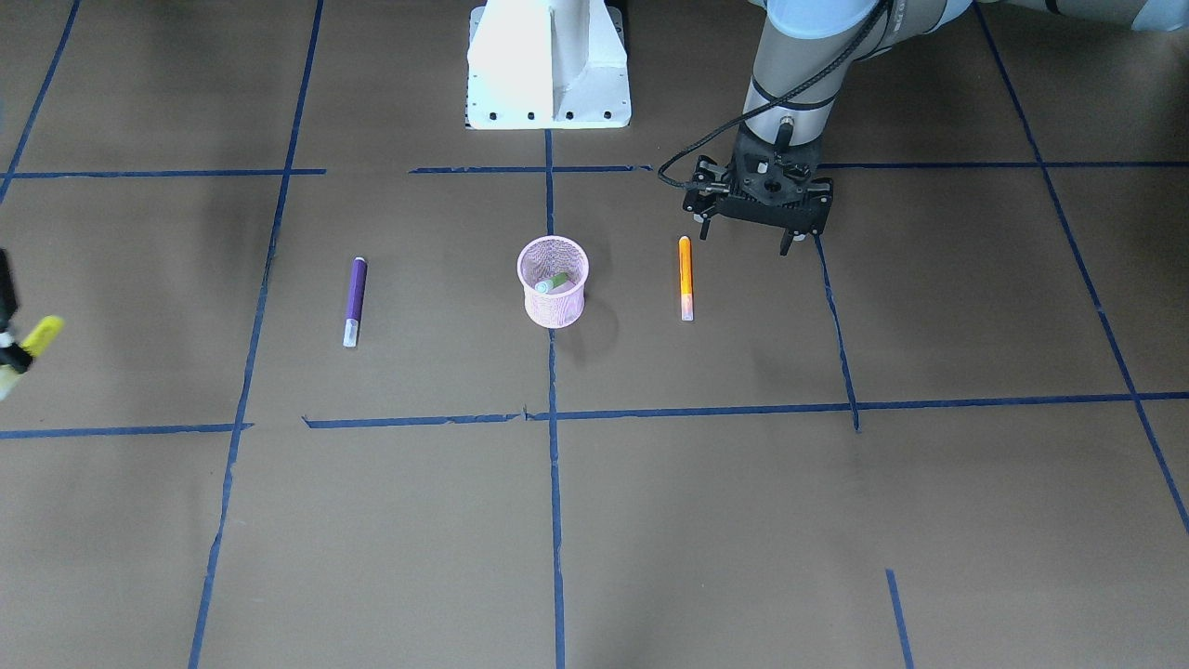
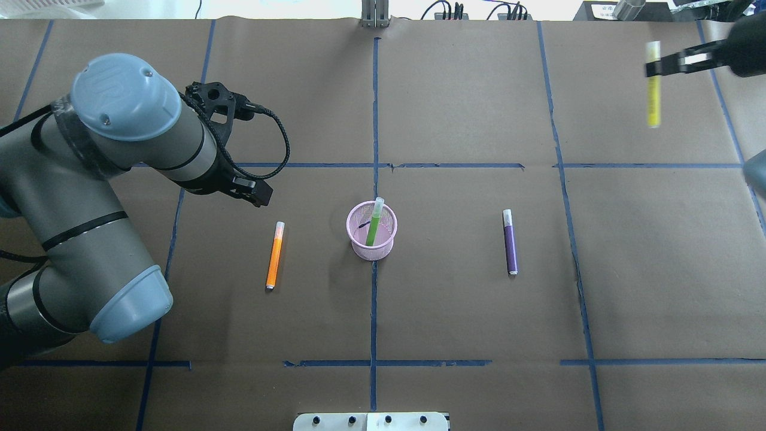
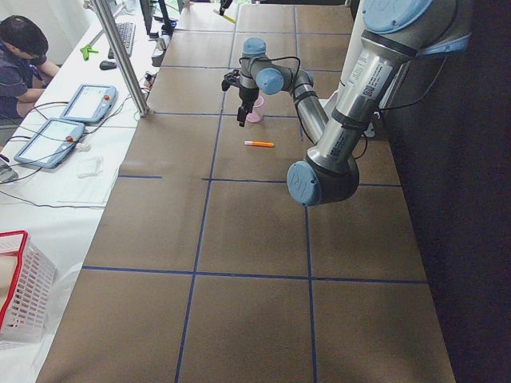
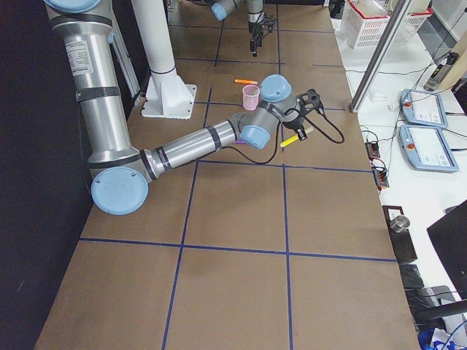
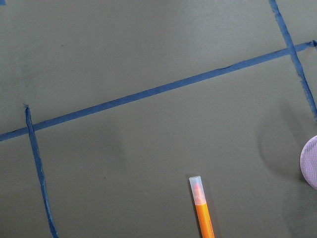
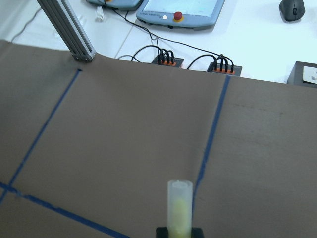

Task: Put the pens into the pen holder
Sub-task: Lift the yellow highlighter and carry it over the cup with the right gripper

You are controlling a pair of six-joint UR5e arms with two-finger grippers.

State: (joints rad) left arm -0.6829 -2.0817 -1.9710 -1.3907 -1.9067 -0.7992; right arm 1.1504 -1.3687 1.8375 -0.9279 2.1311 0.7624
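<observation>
The blue cap on the left arm's joint carries the raised letters "UR". The white label on the right arm is too small to read.

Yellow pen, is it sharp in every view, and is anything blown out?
Overhead exterior: the yellow pen looks soft-edged and slightly smeared. Right wrist-mounted: it sits close to the lens and is out of focus. Exterior front-facing: the white robot base is overexposed, with most of its surface detail washed out.
</observation>
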